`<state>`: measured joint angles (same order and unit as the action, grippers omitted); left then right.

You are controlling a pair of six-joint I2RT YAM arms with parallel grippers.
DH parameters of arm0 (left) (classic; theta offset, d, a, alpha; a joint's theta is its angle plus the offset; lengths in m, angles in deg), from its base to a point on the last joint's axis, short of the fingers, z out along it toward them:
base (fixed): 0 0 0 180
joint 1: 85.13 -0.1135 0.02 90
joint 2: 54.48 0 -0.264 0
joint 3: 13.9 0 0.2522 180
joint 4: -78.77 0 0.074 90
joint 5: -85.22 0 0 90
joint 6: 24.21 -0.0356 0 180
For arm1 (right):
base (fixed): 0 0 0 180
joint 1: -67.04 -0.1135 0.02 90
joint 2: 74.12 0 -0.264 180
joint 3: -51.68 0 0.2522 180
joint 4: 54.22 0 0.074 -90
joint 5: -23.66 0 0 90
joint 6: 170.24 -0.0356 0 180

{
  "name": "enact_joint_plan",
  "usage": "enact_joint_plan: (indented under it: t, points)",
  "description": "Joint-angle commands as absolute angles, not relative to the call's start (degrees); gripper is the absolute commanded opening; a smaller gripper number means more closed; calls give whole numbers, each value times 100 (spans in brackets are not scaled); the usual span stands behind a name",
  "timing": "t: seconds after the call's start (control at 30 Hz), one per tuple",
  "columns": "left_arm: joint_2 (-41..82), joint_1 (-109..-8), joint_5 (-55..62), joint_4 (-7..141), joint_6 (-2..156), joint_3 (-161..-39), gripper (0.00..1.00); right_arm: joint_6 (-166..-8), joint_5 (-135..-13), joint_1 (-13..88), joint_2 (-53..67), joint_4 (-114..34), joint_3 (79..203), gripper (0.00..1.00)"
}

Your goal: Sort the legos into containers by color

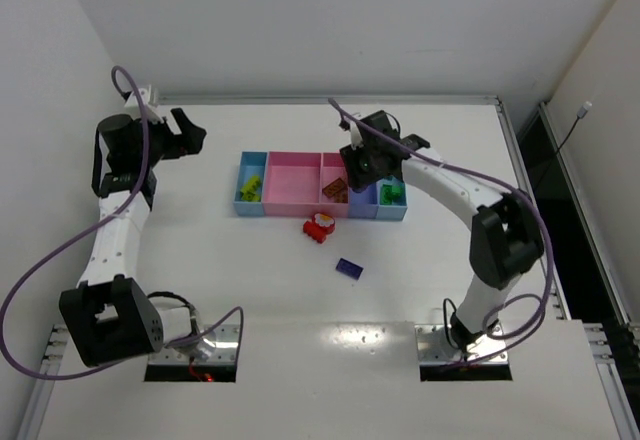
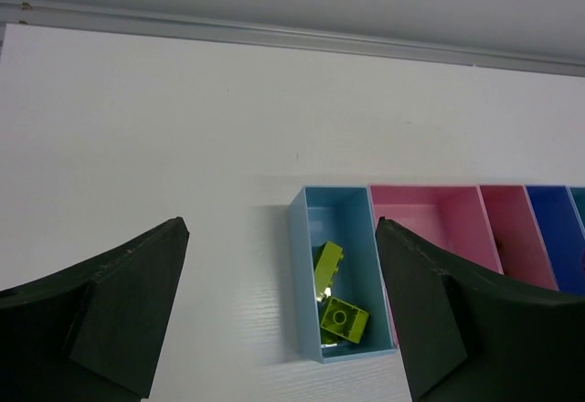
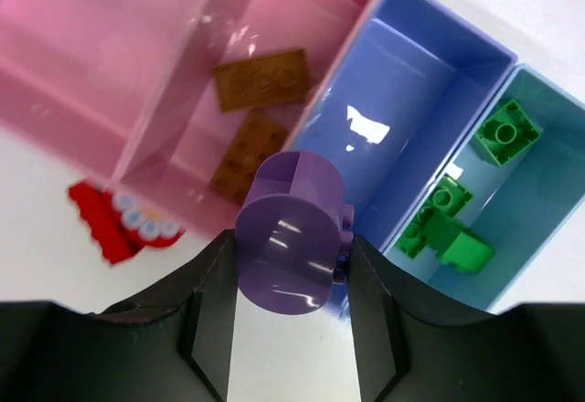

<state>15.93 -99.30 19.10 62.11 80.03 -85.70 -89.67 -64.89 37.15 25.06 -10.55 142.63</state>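
The containers (image 1: 285, 182) form a joined row mid-table. My right gripper (image 3: 288, 258) is shut on a round purple lego (image 3: 291, 233) and holds it over the near edge of the blue-violet bin (image 3: 402, 100). In the small pink bin next to it lie two orange plates (image 3: 263, 79). Green bricks (image 3: 443, 228) fill the right light blue bin. My left gripper (image 2: 281, 228) hangs open and empty, left of the row, pointing toward the left light blue bin (image 2: 302, 274), which holds two yellow-green bricks (image 2: 344, 318). A red lego (image 1: 319, 226) and a dark purple brick (image 1: 348, 268) rest on the table.
The white table is walled at the back and left, with a raised rail along its right edge (image 1: 515, 160). The right arm (image 1: 460, 195) arches over the table's right half. The left arm (image 1: 120, 220) runs up the left side.
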Motion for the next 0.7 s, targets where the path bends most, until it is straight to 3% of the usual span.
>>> enact_joint_plan:
  t: [0.0, 0.17, 0.23, 0.27, 0.33, 0.37, 0.4, 0.57, 0.67]
  points:
    - [1619, -9849, 1825, 6474, 8038, -8839, 91, -9491, -6467, 3961, 2836, -1093, 14709, 0]
    - [1619, -9848, 1825, 6527, 7977, -8839, 91, -9615, -6590, 4155, 3039, -1040, 14709, 0]
    - [1619, -9848, 1773, 6527, 7976, -8839, 91, -9562, -6695, 4155, 3100, -1040, 14709, 12]
    - [1619, -9848, 1772, 6527, 7976, -8839, 91, -9562, -6696, 4207, 3100, -1040, 14709, 26]
    - [1619, -9848, 1772, 6527, 7976, -8839, 91, -9431, -6748, 4208, 3153, -1101, 14709, 39]
    - [1671, -9848, 1772, 6527, 7976, -8839, 91, -9430, -6748, 4208, 3153, -1101, 14709, 56]
    - [1671, -9848, 1772, 6527, 7976, -8839, 91, -9369, -6844, 4156, 3153, -1101, 14709, 63]
    - [1723, -9848, 1772, 6527, 7976, -8839, 92, -9167, -6907, 4033, 2819, -1242, 14463, 78]
    - [1724, -9848, 1772, 6527, 7976, -8839, 92, -8816, -7011, 4032, 2556, -1312, 14340, 78]
